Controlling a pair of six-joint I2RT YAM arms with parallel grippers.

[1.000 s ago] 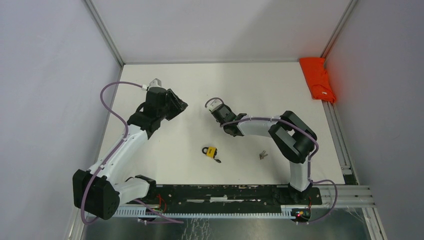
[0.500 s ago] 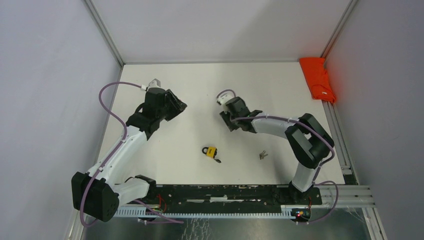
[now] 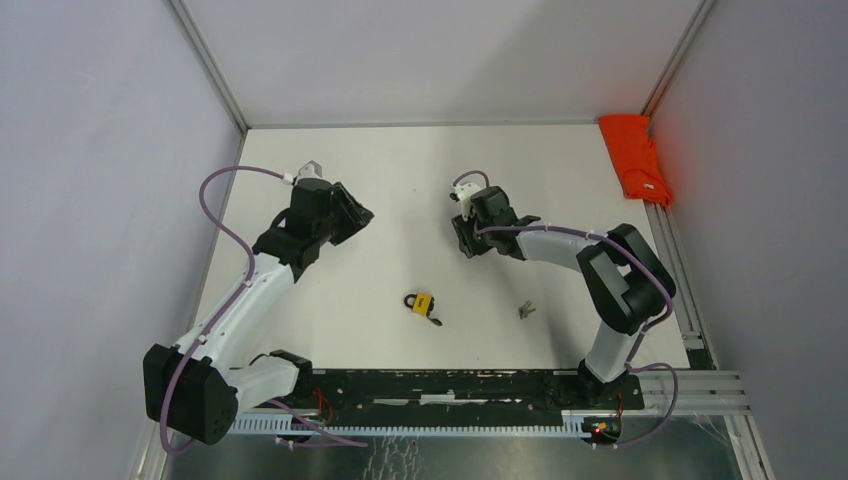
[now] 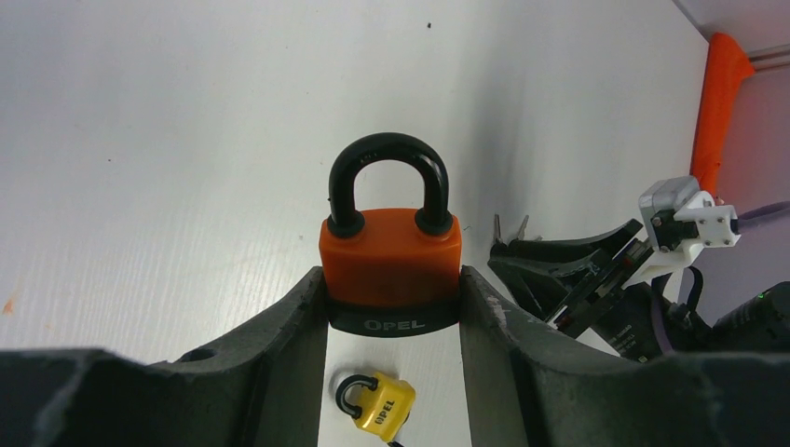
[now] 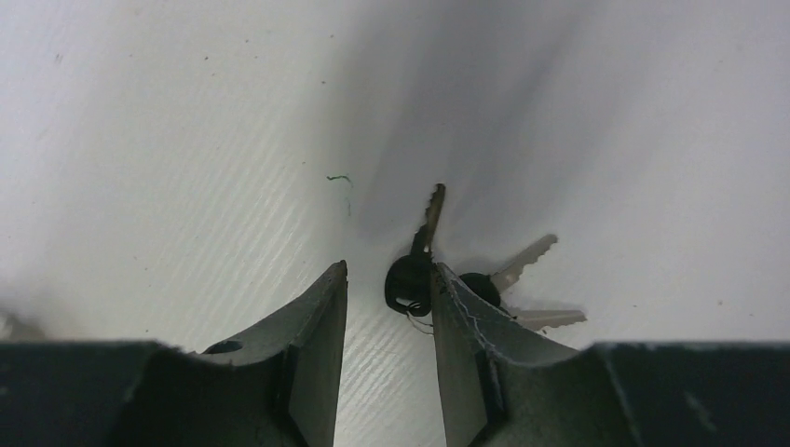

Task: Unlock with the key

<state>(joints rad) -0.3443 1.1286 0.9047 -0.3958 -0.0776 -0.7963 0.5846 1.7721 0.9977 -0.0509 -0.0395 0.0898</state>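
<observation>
An orange padlock (image 4: pixel 391 256) with a black shackle and a black base stands upright between my left gripper's (image 4: pixel 391 279) fingers, which are shut on its sides above the table. In the top view the left gripper (image 3: pixel 355 212) is at the left middle. My right gripper (image 5: pixel 388 270) is open over the table. A bunch of keys (image 5: pixel 415 275) on a ring touches the inner tip of its right finger (image 5: pixel 466 321); the left finger stands apart from it. One key points away and two fan out to the right. The right gripper (image 3: pixel 463 240) is at centre.
A yellow padlock (image 3: pixel 422 303) with a key in it lies on the table between the arms, also seen as the yellow padlock (image 4: pixel 377 402) under my left jaws. Another small key bunch (image 3: pixel 525 310) lies to its right. An orange cloth (image 3: pixel 635 158) sits at the back right edge.
The right arm has swung right and back while its wrist turned, and its jaws have opened. The left arm holds the orange padlock as before.
</observation>
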